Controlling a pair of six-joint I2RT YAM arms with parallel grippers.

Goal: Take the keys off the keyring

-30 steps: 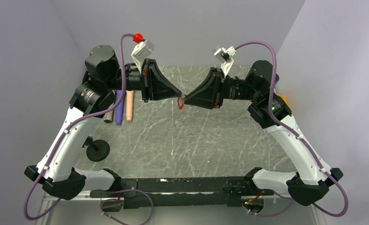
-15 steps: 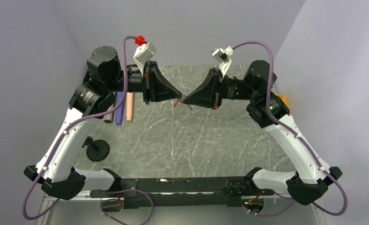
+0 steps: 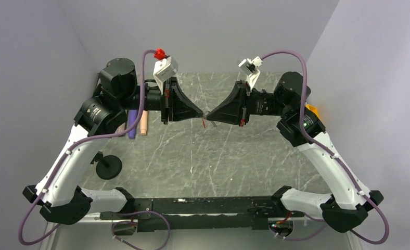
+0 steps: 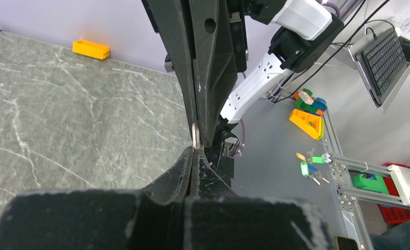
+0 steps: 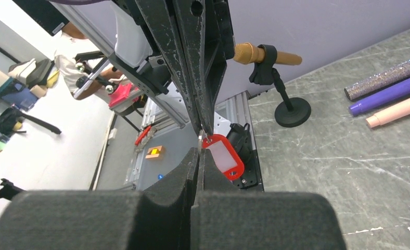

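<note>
Both grippers meet tip to tip above the middle of the table. My left gripper (image 3: 201,114) and my right gripper (image 3: 209,114) are both shut on the keyring. Its small red tag (image 3: 204,123) hangs just below the tips. In the right wrist view the red tag (image 5: 222,156) with its white label hangs from a thin metal ring (image 5: 200,136) pinched at my right gripper (image 5: 199,152). In the left wrist view a metal edge (image 4: 195,136) sticks out of my left gripper (image 4: 194,152), against the right gripper's tips. I cannot make out separate keys.
A purple tube (image 3: 132,122), a pink tube (image 3: 143,122) and a glittery tube (image 3: 120,128) lie at the back left. A microphone stand's black round base (image 3: 108,166) stands at the left. A yellow-orange box (image 3: 312,110) sits behind the right arm.
My left gripper stayed shut and my right gripper closed, and their meeting point drifted slightly right and toward the near edge. The red tag swung from flat-on to nearly edge-on.
</note>
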